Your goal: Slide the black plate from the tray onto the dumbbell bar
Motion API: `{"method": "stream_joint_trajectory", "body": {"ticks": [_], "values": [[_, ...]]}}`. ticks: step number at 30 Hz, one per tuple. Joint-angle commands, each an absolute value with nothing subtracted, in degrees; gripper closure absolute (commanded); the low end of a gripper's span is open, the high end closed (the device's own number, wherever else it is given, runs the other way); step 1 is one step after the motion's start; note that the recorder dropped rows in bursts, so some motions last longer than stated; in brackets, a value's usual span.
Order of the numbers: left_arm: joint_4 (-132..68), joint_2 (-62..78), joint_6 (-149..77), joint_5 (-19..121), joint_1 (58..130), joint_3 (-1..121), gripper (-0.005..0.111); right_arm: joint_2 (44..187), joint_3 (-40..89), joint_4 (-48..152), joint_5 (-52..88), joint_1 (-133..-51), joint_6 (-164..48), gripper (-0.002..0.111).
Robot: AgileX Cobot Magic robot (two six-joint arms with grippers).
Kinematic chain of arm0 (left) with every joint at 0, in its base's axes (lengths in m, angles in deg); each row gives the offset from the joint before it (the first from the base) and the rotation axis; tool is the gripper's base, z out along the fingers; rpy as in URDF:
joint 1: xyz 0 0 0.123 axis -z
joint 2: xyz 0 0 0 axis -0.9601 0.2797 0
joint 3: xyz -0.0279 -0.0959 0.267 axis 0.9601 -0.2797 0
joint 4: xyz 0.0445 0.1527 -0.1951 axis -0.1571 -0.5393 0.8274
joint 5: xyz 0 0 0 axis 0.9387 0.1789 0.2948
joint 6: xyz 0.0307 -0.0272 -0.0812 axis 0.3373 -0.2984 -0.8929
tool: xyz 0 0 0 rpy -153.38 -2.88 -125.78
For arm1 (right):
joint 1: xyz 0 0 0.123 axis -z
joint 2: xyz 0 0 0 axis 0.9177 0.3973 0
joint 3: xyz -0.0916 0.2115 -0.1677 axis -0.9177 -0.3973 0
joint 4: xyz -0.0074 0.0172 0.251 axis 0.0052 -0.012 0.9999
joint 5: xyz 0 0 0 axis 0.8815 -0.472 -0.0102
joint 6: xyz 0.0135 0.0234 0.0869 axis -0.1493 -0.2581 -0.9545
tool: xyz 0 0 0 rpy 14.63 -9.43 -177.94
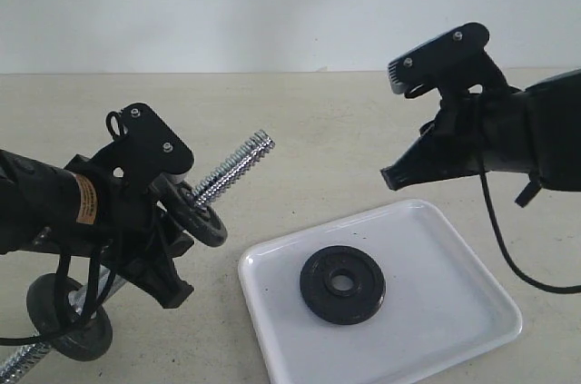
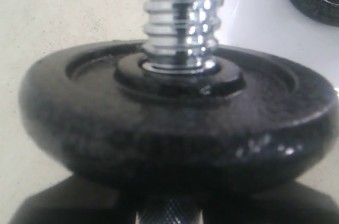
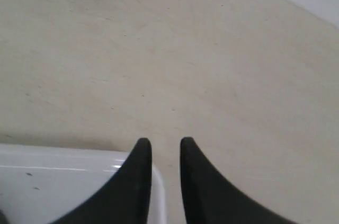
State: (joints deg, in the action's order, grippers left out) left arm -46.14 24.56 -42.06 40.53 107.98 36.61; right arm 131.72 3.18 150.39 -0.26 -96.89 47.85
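**Right gripper empty above the tray corner; plate lies flat on the tray**

The right gripper (image 3: pixel 165 147) hangs in the air with its jaws drawn narrow. Only a thin slit shows between the two black fingertips (image 3: pixel 139 155), and nothing is in it. In the right wrist view a rounded corner of the white tray (image 1: pixel 454 311) shows directly past those tips, with bare table (image 1: pixel 318 130) beyond. The black plate (image 1: pixel 342 284) is below this gripper and off toward the left arm's side. It lies flat near the middle of the tray with its centre hole facing up, touched by neither gripper.

The left gripper (image 1: pixel 168 239) is closed on the dumbbell bar (image 1: pixel 231 166), gripping its knurled middle, and holds the bar tilted. The bar's free threaded end rises away from the jaws toward the right gripper, well apart from it. Just in front of the left gripper's fingers a black disc (image 1: pixel 198 213) is threaded on the bar, and in the left wrist view its hub sits tight around the chrome thread. Behind the left gripper, at the bar's low end, a second disc (image 1: pixel 68 320) rests on the table. The tray lies near the left gripper, on the side the bar's free end points to.
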Motion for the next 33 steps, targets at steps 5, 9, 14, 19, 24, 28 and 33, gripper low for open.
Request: {"method": "stream_joint_trajectory", "body": {"ticks": [5,9,14,19,24,28,33], "values": [[-45.56,21.71,-44.28,47.46,108.29,37.67,0.102,134.68,3.54,151.52,8.62,-97.03,61.1,0.092],[-45.56,21.71,-44.28,47.46,108.29,37.67,0.102,137.74,3.54,150.21,2.61,-97.03,63.43,0.092],[-45.56,21.71,-44.28,47.46,108.29,37.67,0.102,141.88,3.54,137.83,-10.46,-97.03,63.43,0.092],[-45.56,21.71,-44.28,47.46,108.29,37.67,0.102,143.24,3.54,119.11,-31.68,-97.03,63.43,0.092],[-45.56,21.71,-44.28,47.46,108.29,37.67,0.102,142.0,3.68,105.84,-51.18,-97.8,63.43,0.092],[-45.56,21.71,-44.81,48.33,108.29,37.67,0.102,138.09,6.74,110.74,-45.75,-100.86,57.09,0.092],[-45.56,21.71,-45.79,47.99,108.29,37.67,0.102,132.21,15.54,132.59,-21.34,-103.63,44.97,0.092]]}}
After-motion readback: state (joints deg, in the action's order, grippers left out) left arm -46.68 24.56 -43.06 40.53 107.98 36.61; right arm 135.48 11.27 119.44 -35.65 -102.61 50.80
